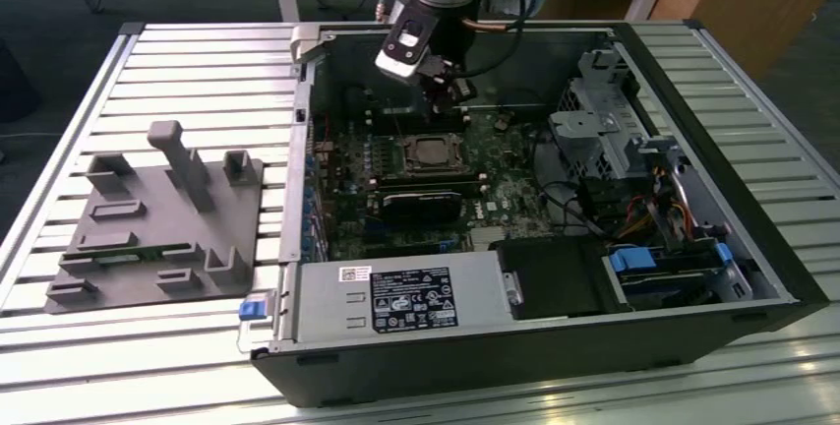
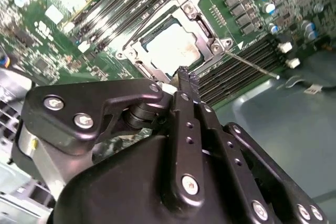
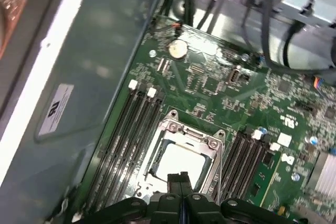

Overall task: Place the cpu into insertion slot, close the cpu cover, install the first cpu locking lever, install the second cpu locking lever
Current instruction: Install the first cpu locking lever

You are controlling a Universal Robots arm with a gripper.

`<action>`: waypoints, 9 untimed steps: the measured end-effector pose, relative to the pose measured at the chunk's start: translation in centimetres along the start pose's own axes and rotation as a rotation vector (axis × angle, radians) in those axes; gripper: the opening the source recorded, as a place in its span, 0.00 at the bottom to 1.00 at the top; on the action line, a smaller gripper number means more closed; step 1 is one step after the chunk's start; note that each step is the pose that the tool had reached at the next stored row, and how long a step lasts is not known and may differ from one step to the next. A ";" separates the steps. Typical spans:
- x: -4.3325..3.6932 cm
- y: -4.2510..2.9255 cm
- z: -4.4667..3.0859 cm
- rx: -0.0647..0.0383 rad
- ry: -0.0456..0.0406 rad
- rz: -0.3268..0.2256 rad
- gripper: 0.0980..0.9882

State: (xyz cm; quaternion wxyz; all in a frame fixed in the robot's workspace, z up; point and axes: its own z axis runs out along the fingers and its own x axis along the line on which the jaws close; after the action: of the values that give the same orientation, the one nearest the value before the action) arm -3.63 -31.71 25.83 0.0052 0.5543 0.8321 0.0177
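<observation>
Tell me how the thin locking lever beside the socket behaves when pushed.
The locking lever looks like a thin bare metal rod, so it probably flexes springily and may slip off the gripper. It seems hinged at the cpu cover corner, so it likely swings rather than slides.

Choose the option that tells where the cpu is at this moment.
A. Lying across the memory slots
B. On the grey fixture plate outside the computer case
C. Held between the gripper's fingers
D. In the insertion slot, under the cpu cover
D: in the first wrist view the silver-grey cpu lies in the insertion slot, with the cpu cover framing its edges, while the gripper is shut on nothing.
</observation>
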 end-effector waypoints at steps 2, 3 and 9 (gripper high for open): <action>0.00 0.00 0.00 0.000 0.0013 -0.036 0.01; 0.00 0.00 0.01 0.001 0.0019 -0.055 0.01; 0.00 0.00 0.02 0.002 0.0051 -0.165 0.01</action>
State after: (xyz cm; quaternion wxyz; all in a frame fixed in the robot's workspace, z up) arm -3.63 -31.71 25.81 0.0040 0.4840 0.8749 0.0177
